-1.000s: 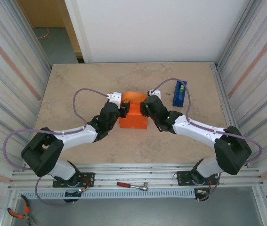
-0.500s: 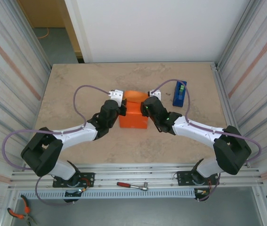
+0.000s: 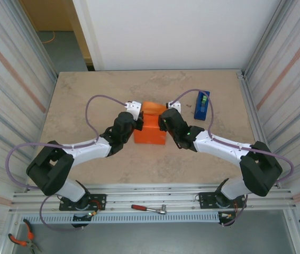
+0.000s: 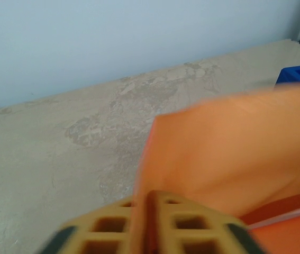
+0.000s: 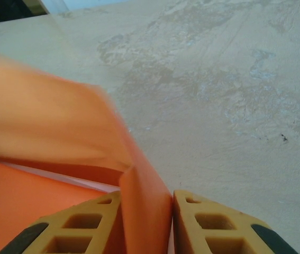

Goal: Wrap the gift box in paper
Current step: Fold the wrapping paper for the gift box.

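Where the paper point(image 3: 150, 132) lay folded into a box-shaped parcel near the middle of the table point(image 3: 86, 95), it was flanked closely by both arms. The left gripper point(image 3: 138, 121) was set against the parcel's left side, and in the left wrist view its pads point(image 4: 192, 227) were seen clenched on an upright orange flap. The right gripper point(image 3: 162, 120) was positioned at the opposite side. In the right wrist view a raised fold of the paper stood between its fingers point(image 5: 213, 227). A blue tape dispenser point(image 3: 202, 105) stood well apart from the parcel, toward the table's far right.
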`<state>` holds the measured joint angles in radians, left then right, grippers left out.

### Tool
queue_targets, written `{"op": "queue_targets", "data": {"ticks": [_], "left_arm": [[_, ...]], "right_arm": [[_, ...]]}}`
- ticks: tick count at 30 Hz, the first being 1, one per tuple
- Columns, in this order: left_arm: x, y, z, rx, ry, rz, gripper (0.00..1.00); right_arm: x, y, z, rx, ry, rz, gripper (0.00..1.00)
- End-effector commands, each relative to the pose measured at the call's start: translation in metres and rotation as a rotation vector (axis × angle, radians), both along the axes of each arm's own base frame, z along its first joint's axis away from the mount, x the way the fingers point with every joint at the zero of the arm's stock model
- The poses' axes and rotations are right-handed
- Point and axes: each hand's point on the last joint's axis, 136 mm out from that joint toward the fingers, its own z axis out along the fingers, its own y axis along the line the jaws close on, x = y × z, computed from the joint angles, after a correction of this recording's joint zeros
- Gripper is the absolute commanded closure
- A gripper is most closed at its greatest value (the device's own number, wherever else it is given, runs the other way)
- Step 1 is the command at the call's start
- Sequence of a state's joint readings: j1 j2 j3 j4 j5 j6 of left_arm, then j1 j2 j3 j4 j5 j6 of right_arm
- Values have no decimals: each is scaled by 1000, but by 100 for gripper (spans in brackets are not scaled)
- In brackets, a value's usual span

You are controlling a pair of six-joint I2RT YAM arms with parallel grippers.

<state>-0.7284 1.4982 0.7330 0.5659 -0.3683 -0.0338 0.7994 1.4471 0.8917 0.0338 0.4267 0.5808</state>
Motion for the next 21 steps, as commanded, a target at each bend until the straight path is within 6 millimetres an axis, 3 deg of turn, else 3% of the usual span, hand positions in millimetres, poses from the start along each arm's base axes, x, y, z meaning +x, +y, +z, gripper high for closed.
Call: {"op": "queue_targets", "data": {"ticks": [1, 2, 3, 4, 5, 6, 7, 8, 11, 13, 17, 21], "left_arm": [[5, -7, 17, -12, -50, -19, 100], [5, -8, 19, -15, -55, -25, 100], [5, -9, 20, -16, -57, -27, 92], [5, -9, 20, -16, -59, -25, 77], [5, -9, 22, -14, -63, -27, 72], [5, -11, 24, -15, -68, -36, 76], [5, -12, 26, -17, -73, -44, 92], [5, -13, 29, -20, -77, -51, 100], [4, -14, 43, -51, -99, -67, 100], [4, -11, 54, -79, -108, -66, 81], [6, 7, 76, -155, -93, -77, 55], [8, 21, 89, -233, -21, -179, 41]], "right_arm": [[-17, -13, -44, -107, 122, -7, 73], [-17, -13, -44, -107, 122, -7, 73], [-17, -13, -43, -102, 118, -8, 73], [-18, -13, -44, -104, 121, -8, 73], [-18, -13, -44, -105, 121, -8, 73], [-18, -13, -44, -105, 123, -8, 73], [-18, -13, -44, -102, 122, -10, 73], [-18, -13, -44, -103, 122, -10, 74], [-18, -14, -45, -101, 124, -11, 74], [-18, -14, -44, -99, 124, -12, 74], [-18, -13, -43, -94, 122, -12, 74], [-19, -13, -41, -93, 120, -12, 74]]}}
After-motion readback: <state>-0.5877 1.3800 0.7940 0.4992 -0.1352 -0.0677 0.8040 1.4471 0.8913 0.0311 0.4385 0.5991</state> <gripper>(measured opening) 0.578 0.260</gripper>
